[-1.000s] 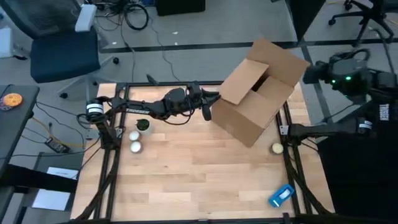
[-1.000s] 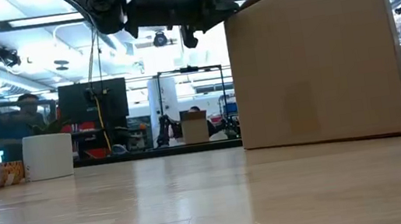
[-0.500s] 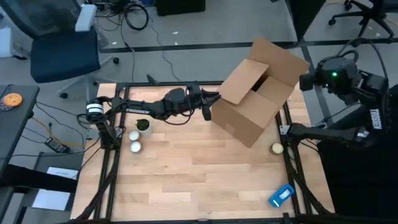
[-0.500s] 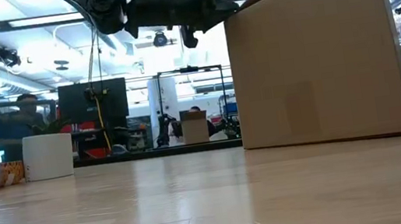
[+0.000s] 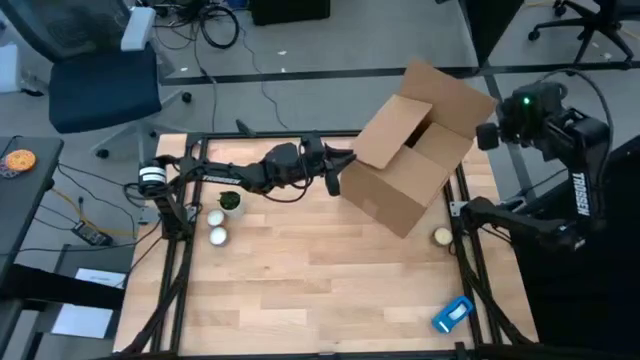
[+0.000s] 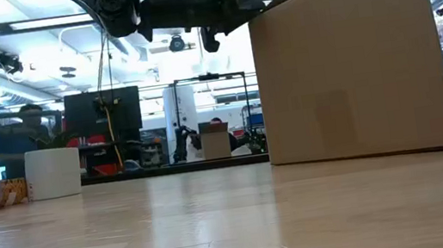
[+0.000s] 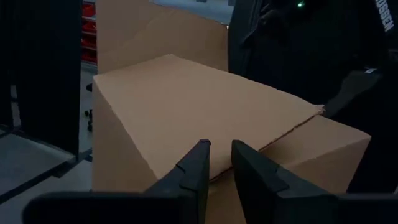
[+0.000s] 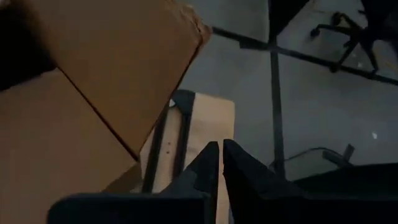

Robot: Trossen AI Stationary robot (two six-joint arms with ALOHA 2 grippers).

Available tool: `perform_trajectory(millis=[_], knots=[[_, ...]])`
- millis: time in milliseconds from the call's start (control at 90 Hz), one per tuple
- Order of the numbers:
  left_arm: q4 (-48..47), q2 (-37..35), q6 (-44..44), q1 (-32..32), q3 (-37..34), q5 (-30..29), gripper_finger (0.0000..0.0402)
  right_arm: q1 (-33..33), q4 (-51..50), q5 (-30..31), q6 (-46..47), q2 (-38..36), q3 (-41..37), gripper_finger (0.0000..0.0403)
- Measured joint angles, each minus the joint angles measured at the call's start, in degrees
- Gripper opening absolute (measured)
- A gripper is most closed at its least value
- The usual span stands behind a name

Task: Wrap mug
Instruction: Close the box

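A blue chair (image 5: 100,75) stands on the grey floor (image 5: 330,45) beyond the table's far left corner, with cables (image 5: 215,20) trailing beside it. At the far left edge an orange disc (image 5: 18,159) lies on a dark side surface, and white papers (image 5: 85,318) sit lower down.

The table (image 5: 300,290) is pale wood planks in a black frame. Near its left edge stand a small potted plant (image 5: 231,201) and two white cups (image 5: 217,236); in the low view one white mug (image 6: 53,173) stands upright on the wood at the left, well apart from the box. People sit at monitors (image 6: 103,114) in the bright room behind.

The left arm reaches across the back of the table. Its left gripper (image 5: 335,170) is raised, just at the left flap of the box (image 5: 410,160); its fingers are nearly together with only a thin gap, and seem to pinch the flap's edge, though I cannot tell for sure.

The cardboard box sits tilted at the back right, flaps open.

A small yellowish ball (image 5: 444,238) lies by the right rail, and a blue packet (image 5: 452,314) near the front right corner.

The right gripper (image 5: 487,134) is held high off the table's right edge beyond the box, fingers almost touching, holding nothing.
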Motion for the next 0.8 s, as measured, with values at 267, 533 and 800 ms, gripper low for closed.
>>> perform_trajectory(millis=[267,533,800], knots=[[-0.03,0.00,1.09,0.00,0.00,-0.02,0.0053,-3.46,13.84,-5.57,-9.24,-0.33,0.00,0.0000],[-0.01,0.00,3.10,-0.02,0.00,-0.85,0.0053,-3.43,12.98,-11.13,-13.51,0.65,0.04,0.0000],[-0.11,0.00,4.42,0.24,-0.02,-1.67,0.0053,-3.43,11.43,-24.15,-15.42,-1.00,0.04,0.0000]])
